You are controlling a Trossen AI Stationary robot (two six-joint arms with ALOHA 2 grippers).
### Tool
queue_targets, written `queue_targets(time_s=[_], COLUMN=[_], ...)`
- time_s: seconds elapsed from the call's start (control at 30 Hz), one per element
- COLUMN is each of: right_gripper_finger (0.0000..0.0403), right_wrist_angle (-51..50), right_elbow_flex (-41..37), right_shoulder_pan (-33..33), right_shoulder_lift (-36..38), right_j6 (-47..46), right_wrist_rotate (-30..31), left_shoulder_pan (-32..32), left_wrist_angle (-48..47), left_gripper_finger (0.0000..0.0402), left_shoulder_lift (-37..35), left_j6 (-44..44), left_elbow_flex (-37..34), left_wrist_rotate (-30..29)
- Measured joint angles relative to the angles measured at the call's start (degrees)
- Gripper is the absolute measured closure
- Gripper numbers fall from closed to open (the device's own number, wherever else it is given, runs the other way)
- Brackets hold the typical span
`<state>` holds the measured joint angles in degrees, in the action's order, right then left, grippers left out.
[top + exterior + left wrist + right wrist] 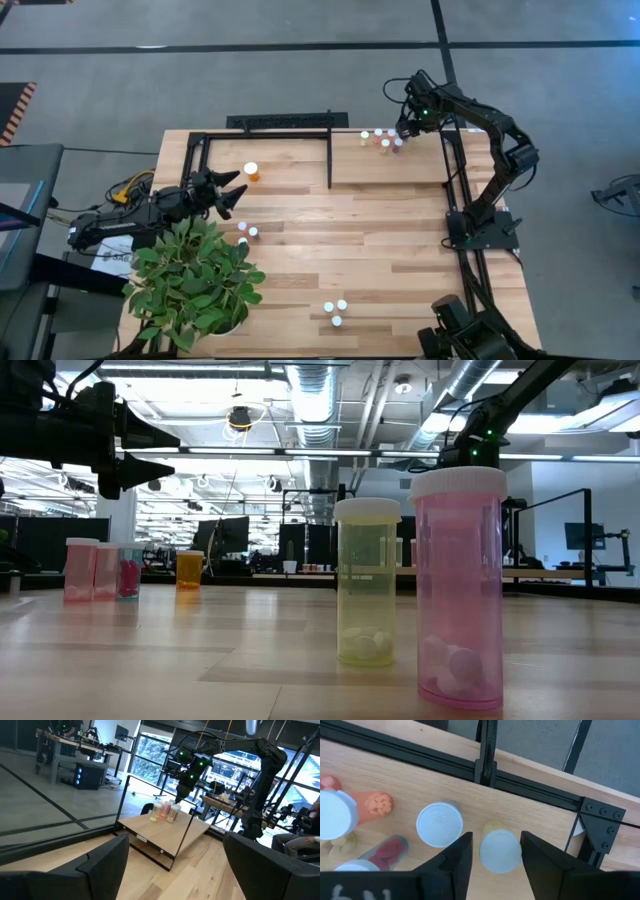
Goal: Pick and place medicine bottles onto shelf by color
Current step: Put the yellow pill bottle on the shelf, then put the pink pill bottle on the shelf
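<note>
My right gripper (496, 857) points down over the far right corner of the shelf (400, 168), a pale board in black frame bars. It is open, one finger on either side of a white-capped, yellowish medicine bottle (500, 851) that stands on the board; a gap shows beside the cap. Several more small bottles (380, 141) stand close by, one with a white cap (439, 824). My left gripper (232, 192) waits open and level at the table's left, near an orange bottle (251, 172) on the tabletop.
Three small bottles (247, 231) stand on the tabletop by a leafy potted plant (195, 285). Three more stand near the front edge (335, 312), among them a pink one (458, 590) and a yellow-green one (367, 582). A black frame bar (485, 750) rises just behind the bottles.
</note>
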<state>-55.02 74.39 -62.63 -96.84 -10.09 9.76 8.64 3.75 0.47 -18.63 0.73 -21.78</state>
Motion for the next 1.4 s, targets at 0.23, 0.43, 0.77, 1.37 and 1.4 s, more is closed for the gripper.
queue_targets(time_s=[0.23,0.43,0.77,1.37,1.4], right_gripper_finger=[0.0197,0.0195,0.0202,0.0220,0.0222], right_wrist_angle=[0.3,-2.8,-9.1,-28.0,-29.6], right_elbow_flex=[0.0,2.1,8.0,20.2,20.9], right_shoulder_pan=[0.0,0.2,2.6,13.7,15.0], right_shoulder_lift=[0.0,0.1,0.1,0.2,0.2], right_j6=[-0.6,-0.6,-1.7,-29.9,-32.0], right_wrist_rotate=[0.0,1.1,6.7,8.3,8.1], left_shoulder_pan=[0.0,0.0,0.0,0.0,0.0], left_wrist_angle=[0.0,0.0,0.0,0.0,0.0], left_gripper_finger=[0.0090,0.0090,0.0090,0.0090,0.0090], left_shoulder_lift=[0.0,0.0,0.0,0.0,0.0], left_j6=[0.0,0.0,0.0,0.0,0.0], left_elbow_flex=[0.0,0.0,0.0,0.0,0.0], left_wrist_rotate=[0.0,0.0,0.0,0.0,0.0])
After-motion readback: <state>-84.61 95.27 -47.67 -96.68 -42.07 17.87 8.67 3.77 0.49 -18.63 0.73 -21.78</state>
